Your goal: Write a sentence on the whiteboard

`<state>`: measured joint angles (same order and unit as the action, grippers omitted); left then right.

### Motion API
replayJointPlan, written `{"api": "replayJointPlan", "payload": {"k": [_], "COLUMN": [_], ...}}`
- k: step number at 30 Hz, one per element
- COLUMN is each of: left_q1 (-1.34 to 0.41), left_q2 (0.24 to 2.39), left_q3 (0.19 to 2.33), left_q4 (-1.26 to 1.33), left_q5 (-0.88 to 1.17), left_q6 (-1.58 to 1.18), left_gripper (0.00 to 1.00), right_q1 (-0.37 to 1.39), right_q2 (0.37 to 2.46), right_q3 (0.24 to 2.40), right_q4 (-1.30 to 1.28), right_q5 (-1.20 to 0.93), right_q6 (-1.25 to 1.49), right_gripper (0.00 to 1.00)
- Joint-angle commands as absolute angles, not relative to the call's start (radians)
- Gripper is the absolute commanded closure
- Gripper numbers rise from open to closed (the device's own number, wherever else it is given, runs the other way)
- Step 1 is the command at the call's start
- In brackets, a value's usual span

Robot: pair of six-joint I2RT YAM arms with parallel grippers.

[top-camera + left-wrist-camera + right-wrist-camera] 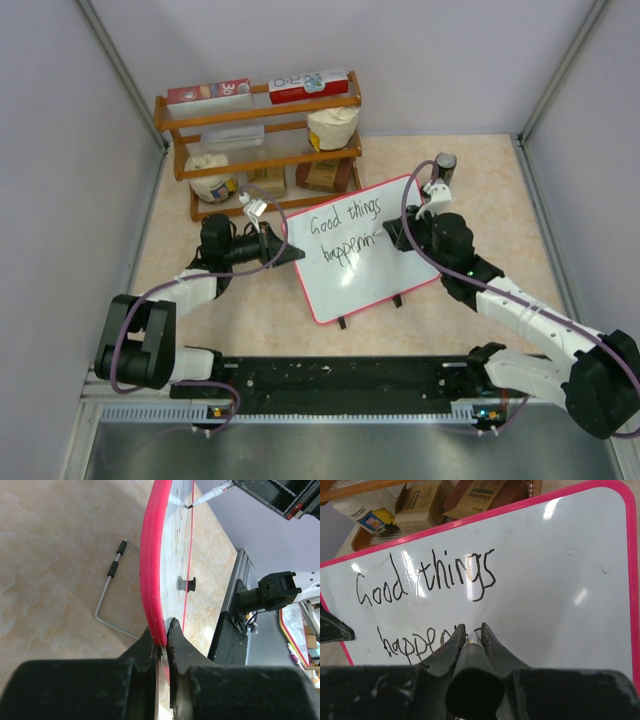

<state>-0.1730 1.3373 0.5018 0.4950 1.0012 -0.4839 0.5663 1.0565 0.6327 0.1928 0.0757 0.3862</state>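
The whiteboard (372,285) stands tilted mid-table, pink-framed, on black clip feet. The sentence (345,228) reads "Good things" with "happen…" begun below it. My left gripper (296,255) is shut on the board's left edge; the left wrist view shows its jaws (162,628) pinching the pink frame (150,555). My right gripper (396,238) is shut on a marker (472,655), whose tip meets the board at the end of the second line. In the right wrist view the sentence (427,575) shows above the right gripper (470,630), which hides the last letters. The marker (212,494) also shows from the left wrist.
A wooden shelf (258,140) with boxes and bags stands behind the board. A black cylinder (445,165) stands at the back right. A bent wire stand (111,597) lies on the table behind the board. A black rail (340,378) runs along the near edge.
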Motion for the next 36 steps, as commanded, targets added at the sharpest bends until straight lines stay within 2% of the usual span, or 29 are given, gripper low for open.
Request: {"api": "replayJointPlan", "payload": {"k": [1,9,36], "left_q1": [-0.209,-0.209,-0.209], "left_q2": [1.361,1.362,1.361], "left_q3": [0.453,0.454,0.453], "left_q4": [0.399,0.399,0.399], "left_q5": [0.985,0.985,0.982], "left_q6": [-0.242,-0.242,-0.242], "left_gripper": [1.00,1.00,1.00], "right_q1": [0.555,0.555,0.555], "right_q2": [1.034,1.009,1.054], "right_q3": [0.600,0.565,0.681], "right_q4": [0.180,0.173,0.195], "right_q5": [0.058,0.080,0.155], "right_q6": [0.390,0.388,0.385], "right_gripper": [1.00,1.00,1.00]}}
